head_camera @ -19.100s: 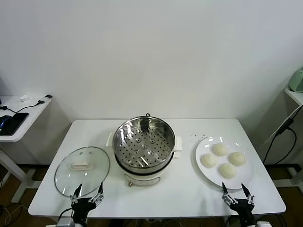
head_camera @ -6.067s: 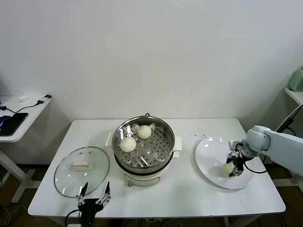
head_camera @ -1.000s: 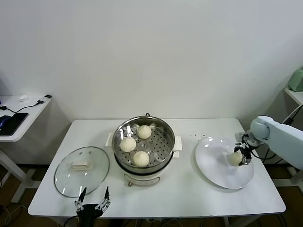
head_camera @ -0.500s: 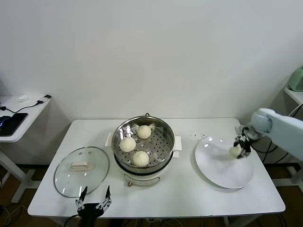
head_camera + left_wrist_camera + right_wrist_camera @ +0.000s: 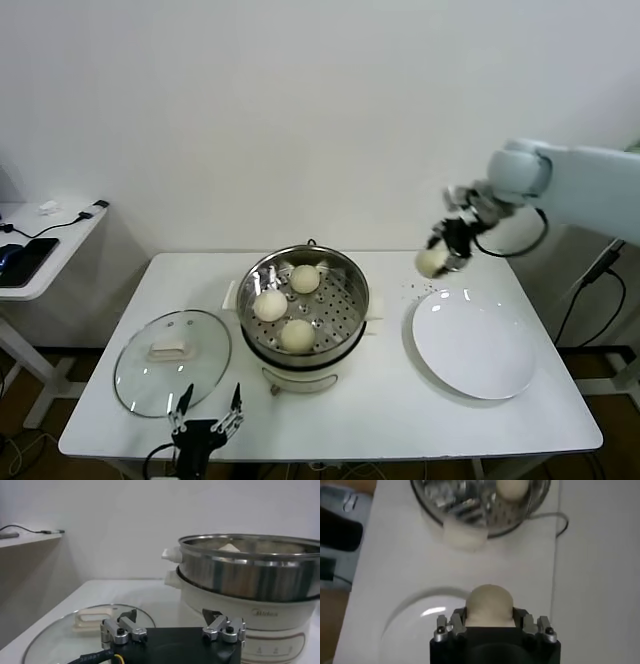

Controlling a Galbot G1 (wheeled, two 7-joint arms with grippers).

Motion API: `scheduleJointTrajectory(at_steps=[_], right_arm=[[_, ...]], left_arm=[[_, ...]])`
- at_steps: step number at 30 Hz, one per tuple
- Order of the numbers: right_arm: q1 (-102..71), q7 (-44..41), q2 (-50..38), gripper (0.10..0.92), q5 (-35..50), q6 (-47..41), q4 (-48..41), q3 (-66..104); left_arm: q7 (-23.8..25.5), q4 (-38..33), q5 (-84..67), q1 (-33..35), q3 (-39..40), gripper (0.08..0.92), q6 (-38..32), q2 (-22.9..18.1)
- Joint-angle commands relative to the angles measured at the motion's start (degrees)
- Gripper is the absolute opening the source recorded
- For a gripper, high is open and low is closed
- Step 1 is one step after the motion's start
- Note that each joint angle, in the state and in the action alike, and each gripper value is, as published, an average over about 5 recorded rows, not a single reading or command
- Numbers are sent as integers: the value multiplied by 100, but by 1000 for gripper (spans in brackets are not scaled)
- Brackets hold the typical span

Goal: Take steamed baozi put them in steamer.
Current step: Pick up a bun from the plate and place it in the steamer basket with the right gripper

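While the white table (image 5: 400, 420) carries all the cookware, the right arm reaches across above its far right part. Steamer (image 5: 304, 303): steel basket on a white pot base, centre of table. Three steamed baozi lie on the perforated floor: one at the far side (image 5: 305, 279), one toward the left (image 5: 269, 305), one at the near edge (image 5: 296, 336). White plate (image 5: 473, 343): right of the steamer, apart from it. Glass lid (image 5: 173, 361) with white handle: flat on the table, left of the steamer, near the front edge.

Right gripper (image 5: 447, 247): raised above the table, over the far left rim of the plate, between plate and steamer. Fingers closed around the fourth baozi (image 5: 432, 262); the bun's dome protrudes beyond the fingertips in the right wrist view (image 5: 489, 603).

Left gripper (image 5: 209, 422): parked low at the table's front edge beside the lid, fingers (image 5: 124, 628) spread, holding nothing.
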Motion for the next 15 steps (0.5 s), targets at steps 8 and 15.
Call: scheduleJointTrajectory(at_steps=[8, 15], right_arm=[[-311, 1032, 2446, 619, 1772, -974, 155, -85], [-1004, 1282, 2574, 619, 1413, -1219, -170, -5]], left_arm=[[-1, 140, -26, -85, 13, 823, -34, 31], [4, 207, -51, -117, -11, 823, -24, 83]])
